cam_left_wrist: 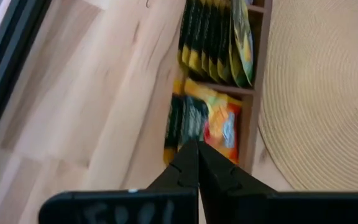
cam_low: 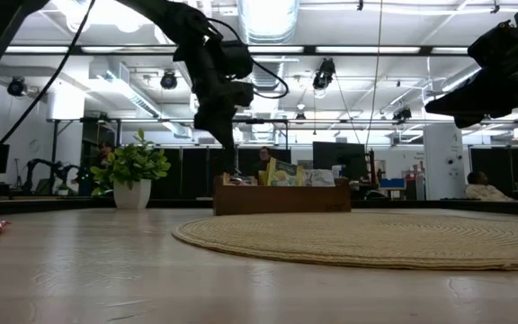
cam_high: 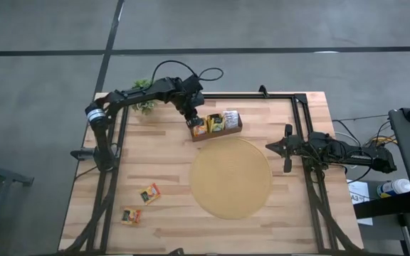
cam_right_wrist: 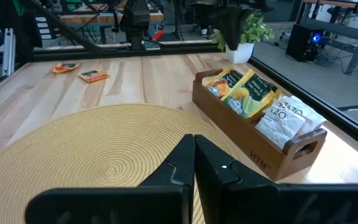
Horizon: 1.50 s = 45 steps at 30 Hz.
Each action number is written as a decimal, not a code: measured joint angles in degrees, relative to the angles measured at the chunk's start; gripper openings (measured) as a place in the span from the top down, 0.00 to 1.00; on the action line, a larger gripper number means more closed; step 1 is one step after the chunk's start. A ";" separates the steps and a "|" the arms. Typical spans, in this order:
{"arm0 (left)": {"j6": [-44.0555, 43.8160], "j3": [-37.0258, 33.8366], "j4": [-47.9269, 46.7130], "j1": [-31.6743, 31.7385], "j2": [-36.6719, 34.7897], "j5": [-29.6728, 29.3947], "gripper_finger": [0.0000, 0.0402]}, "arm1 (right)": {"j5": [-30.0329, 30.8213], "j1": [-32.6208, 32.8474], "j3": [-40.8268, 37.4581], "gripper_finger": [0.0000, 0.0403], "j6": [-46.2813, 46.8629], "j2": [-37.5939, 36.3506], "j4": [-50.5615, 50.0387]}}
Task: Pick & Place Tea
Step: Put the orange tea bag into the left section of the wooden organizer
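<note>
Two tea sachets (cam_high: 139,204) lie loose near the front left of the wooden worktop (cam_high: 155,153), well apart from the round woven mat (cam_high: 231,178) at centre. At the mat's right edge waits the right pincer (cam_high: 270,147), its fingers pressed together and empty. Beyond the mat, a wooden tray (cam_high: 217,125) holds most of the tea upright in its slots; the left pincer (cam_high: 196,122) hangs over the tray's left end, fingers closed, apparently gripping nothing.

Wooden table (cam_high: 169,153) carries round woven mat (cam_high: 231,178), tea tray (cam_high: 217,133), potted plant (cam_high: 145,107), two loose tea sachets (cam_high: 150,193) (cam_high: 131,215) near its left front corner.
</note>
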 joint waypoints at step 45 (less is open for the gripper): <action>-99.35 -41.78 -11.90 -39.89 -46.03 -10.61 1.00 | 0.00 -0.02 0.00 0.98 0.00 0.02 0.00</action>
